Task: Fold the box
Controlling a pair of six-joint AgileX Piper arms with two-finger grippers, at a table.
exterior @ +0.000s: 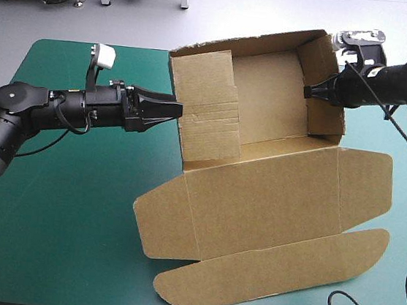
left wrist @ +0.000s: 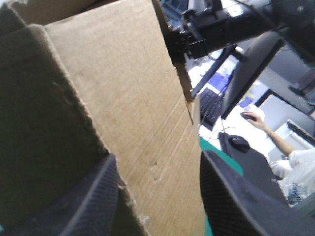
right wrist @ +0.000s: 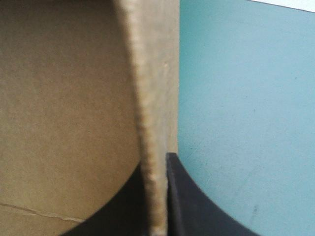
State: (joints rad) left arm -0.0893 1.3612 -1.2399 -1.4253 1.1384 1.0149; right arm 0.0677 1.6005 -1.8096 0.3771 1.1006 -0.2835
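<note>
The worktop (exterior: 68, 240) is being lit evenly and brightly from above; the box (exterior: 267, 108) face beside the left gripper (left wrist: 157, 155) is being left in deep shadow.

The brown box (exterior: 271, 105) is held up above the teal-green tabletop (exterior: 57, 209) as an open tray with its walls raised, its lid (exterior: 271, 201) open toward the near edge. The left tool (exterior: 173, 109) meets the tray's left wall from outside; the right tool (exterior: 310, 91) is at the right wall.
</note>
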